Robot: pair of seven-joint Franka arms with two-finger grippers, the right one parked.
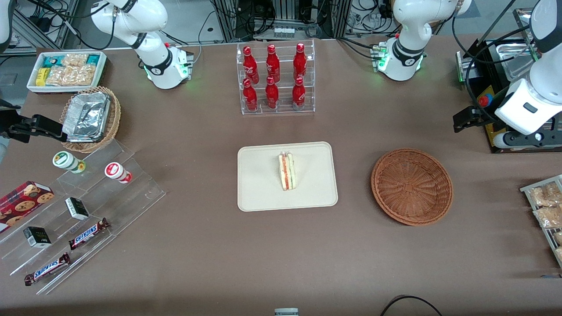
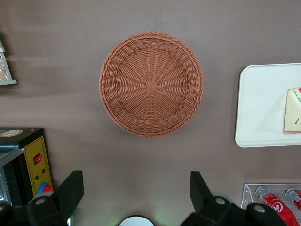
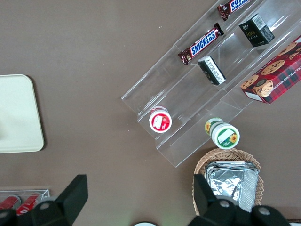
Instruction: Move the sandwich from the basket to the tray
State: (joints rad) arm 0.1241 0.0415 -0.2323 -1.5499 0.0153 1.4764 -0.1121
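The sandwich (image 1: 287, 172), a pale wedge with red and green filling on its edge, lies on the cream tray (image 1: 263, 193) in the middle of the table. The reddish-brown wicker basket (image 1: 412, 186) stands beside the tray toward the working arm's end, with nothing in it. My gripper (image 1: 467, 118) hangs high above the table, farther from the front camera than the basket and apart from it. The left wrist view shows the gripper (image 2: 135, 179) open, only bare table between its fingers, with the basket (image 2: 151, 84), the tray (image 2: 261, 103) and a corner of the sandwich (image 2: 292, 112).
A clear rack of red bottles (image 1: 275, 79) stands farther back than the tray. A black box with a red button (image 1: 487, 101) sits near my gripper. Snack bags on a rack (image 1: 546, 210) lie at the working arm's end. A stepped acrylic shelf (image 1: 79, 210), foil-container basket (image 1: 90, 118) and white snack bin (image 1: 66, 70) lie toward the parked arm's end.
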